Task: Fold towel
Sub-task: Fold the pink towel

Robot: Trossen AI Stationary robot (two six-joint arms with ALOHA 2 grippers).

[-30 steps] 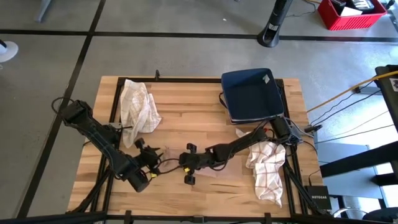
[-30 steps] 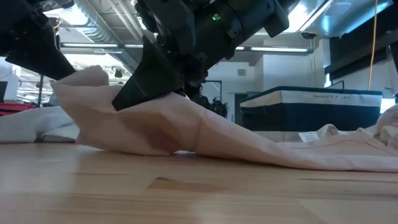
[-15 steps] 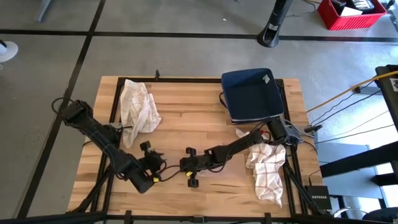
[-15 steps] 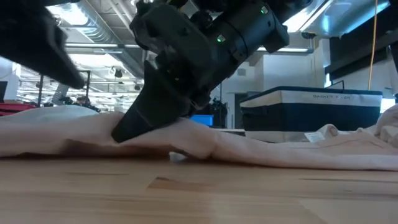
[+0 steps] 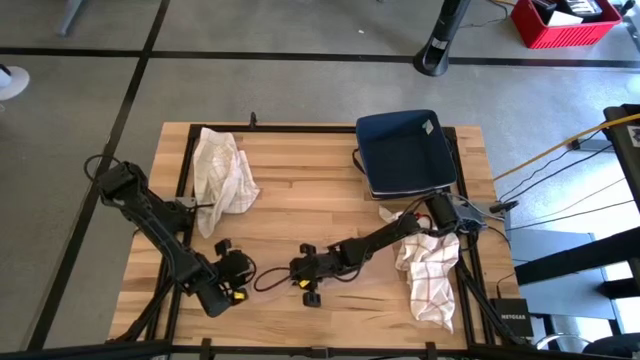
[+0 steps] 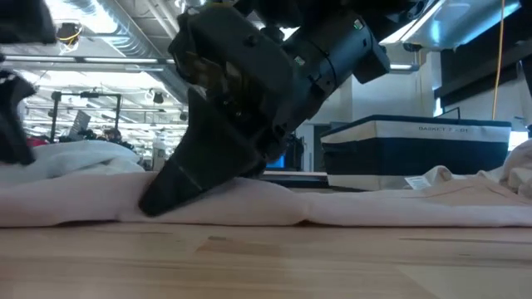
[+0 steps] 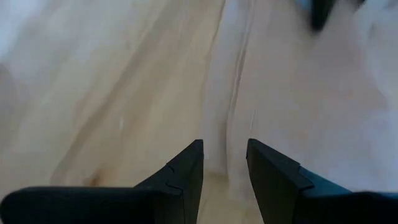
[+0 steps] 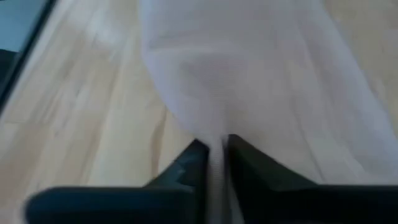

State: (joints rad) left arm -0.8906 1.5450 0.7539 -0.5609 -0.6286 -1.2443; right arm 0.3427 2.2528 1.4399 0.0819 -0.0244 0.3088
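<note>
Grey floor surrounds the wooden table (image 5: 300,190), and both arms reach low over its front part. The right gripper (image 5: 305,282) sits near the table's front middle with its fingers nearly together, pinching a fold of the thin pale towel (image 6: 349,208); the right wrist view shows the cloth (image 8: 249,68) running up from between the closed fingers. The left gripper (image 5: 237,275) is just to its left, fingers a little apart with towel fabric (image 7: 298,81) lying beneath and between them, though whether they grip it is unclear. In the low view the towel lies flat and long across the wood, slightly rumpled, under the right gripper's tip. A checked cloth (image 5: 222,168) lies crumpled at the back left, another checked cloth (image 5: 428,270) at the right edge, and a dark blue open basket (image 5: 405,152) sits back right, all well apart from the grippers.
</note>
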